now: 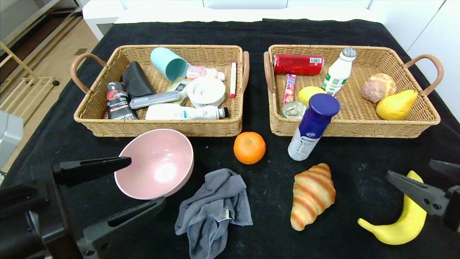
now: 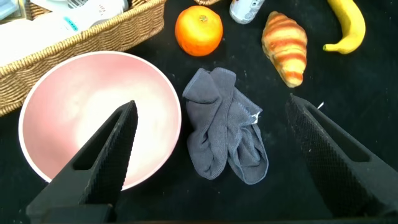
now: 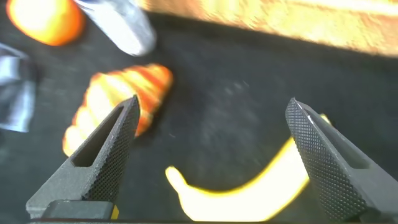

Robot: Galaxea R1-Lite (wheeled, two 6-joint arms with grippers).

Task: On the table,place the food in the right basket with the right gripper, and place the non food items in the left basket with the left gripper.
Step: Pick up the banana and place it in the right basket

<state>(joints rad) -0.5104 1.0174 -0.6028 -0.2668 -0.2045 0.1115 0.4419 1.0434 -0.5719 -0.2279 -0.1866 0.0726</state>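
Note:
On the black table [image 1: 273,230] lie a pink bowl [image 1: 158,163], a grey cloth [image 1: 215,205], an orange [image 1: 249,147], a blue-capped white bottle [image 1: 312,126], a croissant [image 1: 312,194] and a banana [image 1: 402,219]. My left gripper [image 1: 146,181] hovers open at the near left, one finger over the bowl [image 2: 81,106], nothing between its fingers. The right gripper [image 1: 409,169] stands open above the banana [image 3: 249,193], holding nothing, with the croissant [image 3: 106,99] beside it. Behind stand the left basket [image 1: 158,127] and the right basket [image 1: 359,129].
The left basket holds a teal cup [image 1: 169,63], bottles and a white roll. The right basket holds a red can [image 1: 298,64], a milk bottle [image 1: 338,72], a pear [image 1: 395,105] and a bun. The table's edges drop off left and right.

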